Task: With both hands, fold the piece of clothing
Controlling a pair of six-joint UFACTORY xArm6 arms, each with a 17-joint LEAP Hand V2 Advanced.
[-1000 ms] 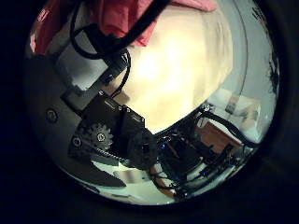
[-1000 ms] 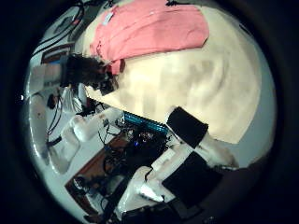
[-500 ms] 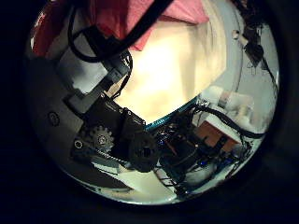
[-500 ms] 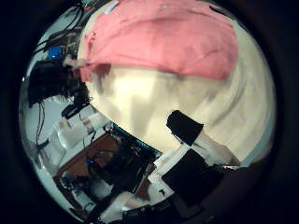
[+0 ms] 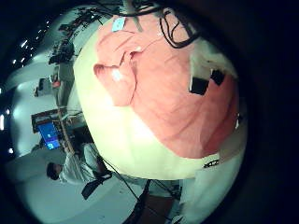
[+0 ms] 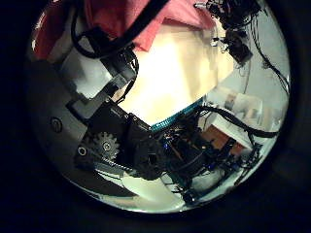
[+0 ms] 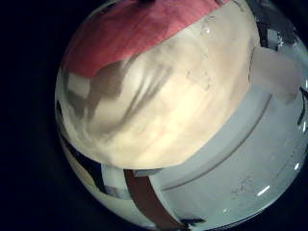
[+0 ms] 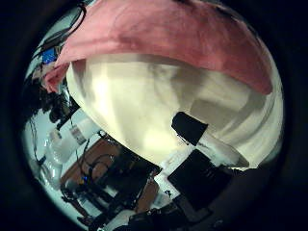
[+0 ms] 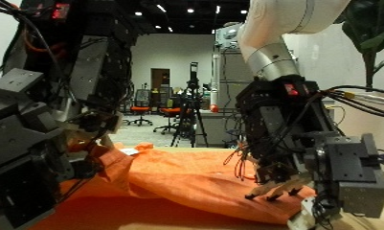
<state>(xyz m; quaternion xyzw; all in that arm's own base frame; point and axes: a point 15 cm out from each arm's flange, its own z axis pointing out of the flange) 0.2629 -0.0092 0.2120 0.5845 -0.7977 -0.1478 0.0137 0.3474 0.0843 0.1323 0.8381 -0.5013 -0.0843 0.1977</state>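
Note:
An orange garment [image 9: 192,177] lies spread on the table between my two hands. My left hand [image 9: 38,144] hangs at one end of it, fingers relaxed and holding nothing. My right hand [image 9: 294,144] hangs at the other end, its straight fingertips [image 9: 275,192] just above the cloth. The left little finger side palm view shows the garment [image 5: 168,93] flat below that hand. It lies beyond that hand's fingers [image 6: 112,141] in the left thumb side palm view [image 6: 146,19]. It also shows in the right thumb side palm view [image 8: 164,38] and the right little finger side palm view [image 7: 135,29].
Bare table [image 8: 144,106] lies between my right hand and the garment. The table's edge [image 7: 207,159] shows in the right little finger side palm view. Tripods and chairs [image 9: 192,105] stand in the room behind the table.
The garment fills more of the right thumb side palm view, so my right hand has moved toward it. The left thumb side palm view has shifted slightly; the left fingers look unchanged.

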